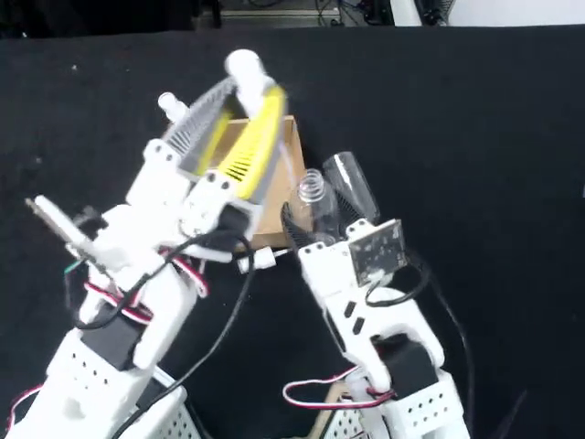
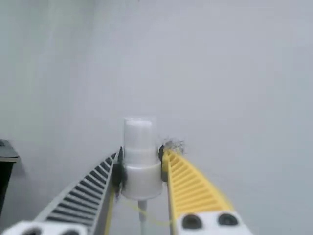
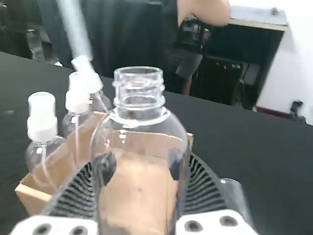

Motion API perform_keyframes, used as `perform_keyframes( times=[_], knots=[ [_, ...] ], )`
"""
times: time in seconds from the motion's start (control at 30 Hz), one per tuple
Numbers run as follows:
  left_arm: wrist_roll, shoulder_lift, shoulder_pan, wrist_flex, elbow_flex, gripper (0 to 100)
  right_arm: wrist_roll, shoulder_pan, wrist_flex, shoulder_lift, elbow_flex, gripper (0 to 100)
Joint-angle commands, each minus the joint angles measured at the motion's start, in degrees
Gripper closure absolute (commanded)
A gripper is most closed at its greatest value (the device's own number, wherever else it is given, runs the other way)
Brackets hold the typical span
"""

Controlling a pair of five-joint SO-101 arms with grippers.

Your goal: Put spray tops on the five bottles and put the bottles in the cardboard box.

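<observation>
At the left tool [image 2: 141, 164], raised over the cardboard box [image 1: 279, 174] in the high view, the black and yellow fingers pinch a white spray top [image 2: 140, 142] by its collar, with the dip tube hanging below. The right tool [image 3: 138, 171], just beside the box, is pressed onto the body of an open bottle [image 3: 139, 93] below the shoulder. The bottle is upright and its neck threads are bare. Three capped bottles [image 3: 43, 139] stand in the box. A further clear item [image 1: 352, 183] lies on the counter [image 1: 484, 137] near the right tool; what it is cannot be determined.

Assessment: the bottle is probably light, thin-walled and smooth, so it is liable to turn under a twisting load. A firm but moderate squeeze on the body suits it. The spray top appears light and rigid, and the collar is the correct hold. Its tube is thin and flexible and will need guiding into the neck.
</observation>
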Motion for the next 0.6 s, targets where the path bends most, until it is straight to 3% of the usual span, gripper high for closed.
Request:
perform_keyframes(
  times=[0.0, 0.57],
  knots=[
    [0.3, 0.7, 3.5, -6.5, 0.4, 96, 0.1, -1.6, -2.2, -6.2, 2.2, 98.8],
    [0.2, 9.0, 3.5, -8.4, 0.9, 96, 0.1, -1.3, -2.1, -8.2, 2.3, 98.8]
  ],
)
